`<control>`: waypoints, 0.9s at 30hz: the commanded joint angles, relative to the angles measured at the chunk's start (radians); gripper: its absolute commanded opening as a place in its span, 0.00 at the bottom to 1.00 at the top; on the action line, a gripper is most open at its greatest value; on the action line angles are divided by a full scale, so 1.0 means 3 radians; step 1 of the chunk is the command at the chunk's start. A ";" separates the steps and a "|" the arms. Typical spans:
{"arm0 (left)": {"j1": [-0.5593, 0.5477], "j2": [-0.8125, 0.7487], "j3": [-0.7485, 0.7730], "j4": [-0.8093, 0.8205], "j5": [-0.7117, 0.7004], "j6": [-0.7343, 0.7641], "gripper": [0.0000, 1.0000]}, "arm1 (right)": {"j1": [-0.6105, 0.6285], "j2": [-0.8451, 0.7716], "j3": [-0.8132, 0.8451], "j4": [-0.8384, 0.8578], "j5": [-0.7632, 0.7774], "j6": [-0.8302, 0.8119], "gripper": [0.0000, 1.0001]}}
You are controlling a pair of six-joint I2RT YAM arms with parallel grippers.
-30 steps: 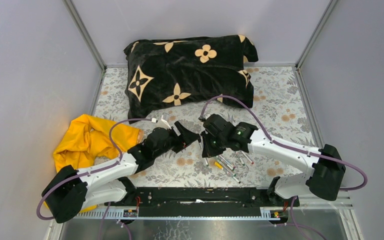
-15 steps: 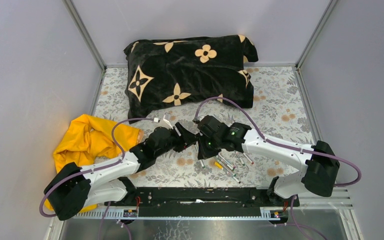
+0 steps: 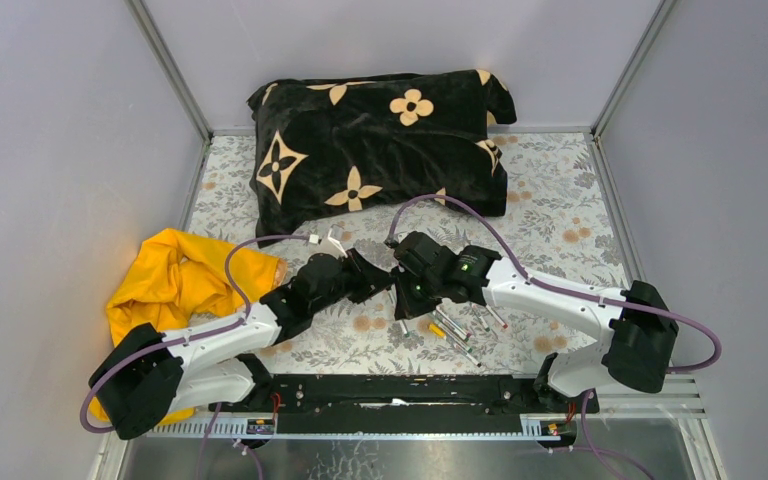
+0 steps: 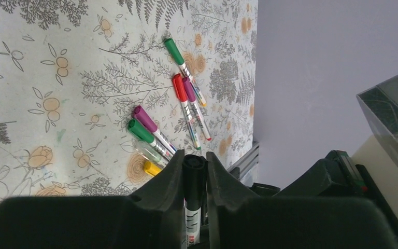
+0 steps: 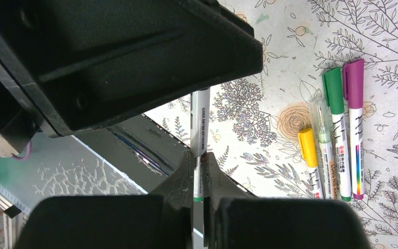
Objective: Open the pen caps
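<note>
Two arms converged on one pen [image 4: 192,220] | left end effector [image 4: 193,158] grips dark cap [image 4: 193,171] | right end effector [image 5: 198,166] grips barrel [image 5: 200,119] | pull seems next

The table [image 3: 560,200], covered in a pale floral print, carries a black cushion [image 3: 380,140] with tan flower motifs across its far side. Nearer than the cushion and off its left end, a crumpled yellow cloth [image 3: 175,275] lies at the table's left edge. Nearer than the cushion's right half lies a loose cluster of thin marker pens [image 3: 457,330] with their pen caps [image 4: 179,85] on: two green, two magenta, one red, one yellow, beside a clear-looking one.
</note>
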 commanded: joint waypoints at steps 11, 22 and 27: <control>0.0034 -0.0100 0.0010 0.0015 -0.0078 -0.0085 0.00 | 0.0048 -0.0087 0.0024 0.0167 0.0152 -0.0008 0.19; 0.0040 -0.0125 -0.0020 0.0074 -0.0052 -0.0468 0.00 | 0.0139 -0.0199 -0.0224 0.0592 0.0530 0.0042 0.34; 0.0039 -0.0193 -0.0085 0.0072 -0.0048 -0.0561 0.00 | 0.0166 -0.0187 -0.0268 0.0773 0.0607 0.0056 0.33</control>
